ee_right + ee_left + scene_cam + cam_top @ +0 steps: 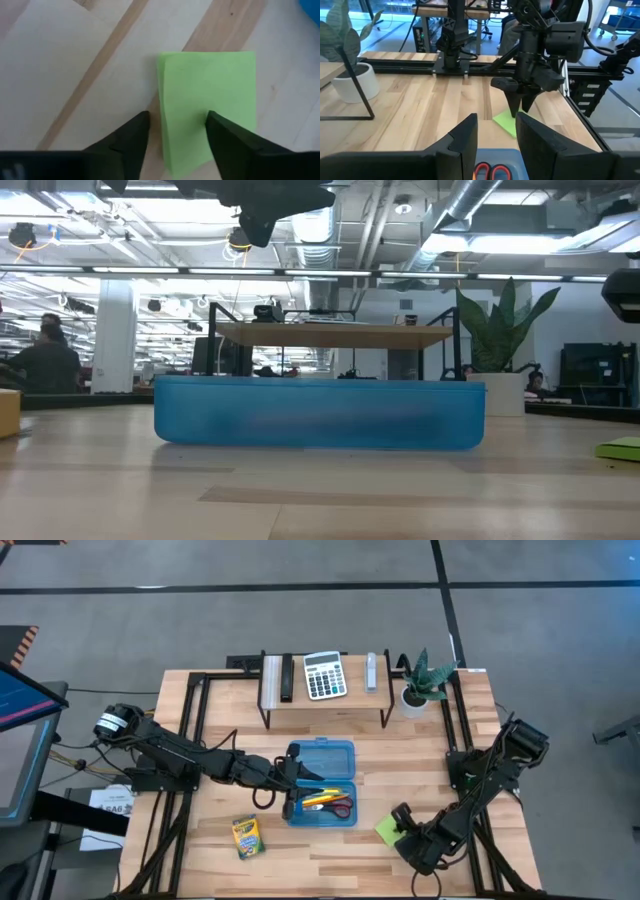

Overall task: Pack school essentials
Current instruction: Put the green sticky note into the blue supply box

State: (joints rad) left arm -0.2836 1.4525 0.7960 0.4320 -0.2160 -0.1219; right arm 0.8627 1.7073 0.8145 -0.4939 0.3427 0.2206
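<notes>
right claw (175,131) open over sticky-note pad (210,115), its near edge hidden.

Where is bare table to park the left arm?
Bare wood lies between the crayon box and sticky-note pad, in front of the blue case. It is crowded under the shelf and beside the plant.

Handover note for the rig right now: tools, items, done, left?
Left tool: open, over the blue case, above the red-handled scissors.
Right tool: open, poised over the lime-green sticky-note pad, which lies on the table right of the case, not gripped.
Done: scissors and yellow pencils in the case.
Left: sticky-note pad and the crayon box, on the table left of the case in front.
</notes>
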